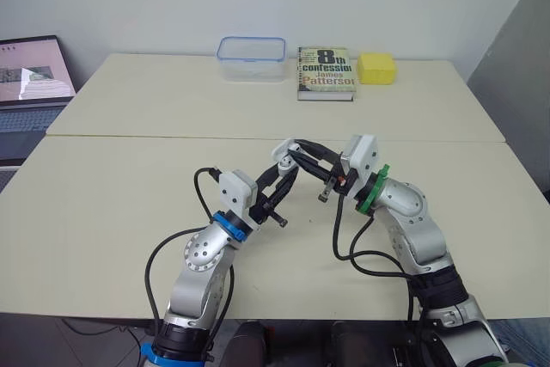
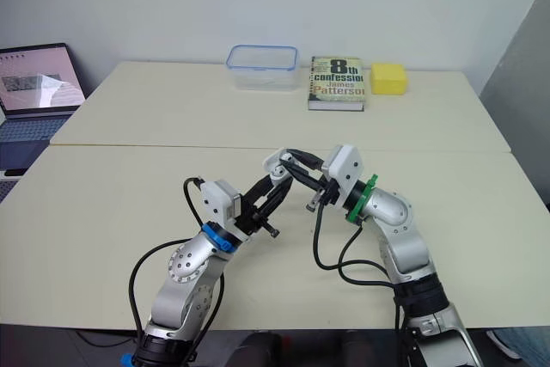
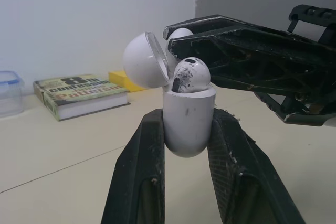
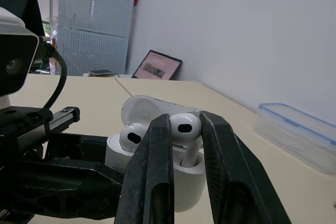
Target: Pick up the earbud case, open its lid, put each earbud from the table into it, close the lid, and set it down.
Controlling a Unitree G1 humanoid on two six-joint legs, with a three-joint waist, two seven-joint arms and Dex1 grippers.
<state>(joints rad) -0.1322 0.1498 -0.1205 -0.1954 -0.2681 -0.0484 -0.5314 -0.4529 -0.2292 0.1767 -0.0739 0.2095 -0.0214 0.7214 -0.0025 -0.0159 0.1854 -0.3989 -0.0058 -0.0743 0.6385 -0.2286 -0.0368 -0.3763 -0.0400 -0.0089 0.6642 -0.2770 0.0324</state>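
- Table [image 1: 129, 178]: pale cream top, two sections joined by a seam running across.
- Left gripper [image 3: 187, 115]: fingers closed narrow on the lower body of the earbud case, one finger on each side.
- Earbud case [image 3: 188, 129]: white and rounded, held upright in the air over the near section of the table, about midway between the two arms.
- Lid [image 3: 143, 60]: hinged open, tipped back from the case's mouth.
- Seated earbud [image 4: 131, 136]: white, sits in the case's open top with its head showing above the rim.
- Right gripper [image 4: 185, 120]: reaches in from the robot's right to meet the case, fingers pinched narrow on the head of the other earbud.
- Held earbud [image 4: 186, 126]: white, clamped between the two black fingers at the case's mouth, just beside the seated earbud. Its lower end dips toward the opening; how deep it sits cannot be told.
- Far edge of the table, well apart from the arms: a clear container [image 1: 251, 58] with a blue rim, a paperback book [image 1: 326, 72] and a yellow sponge [image 1: 376, 68], in a row.
- Laptop [image 1: 30, 83]: open, beyond the table on the robot's left.
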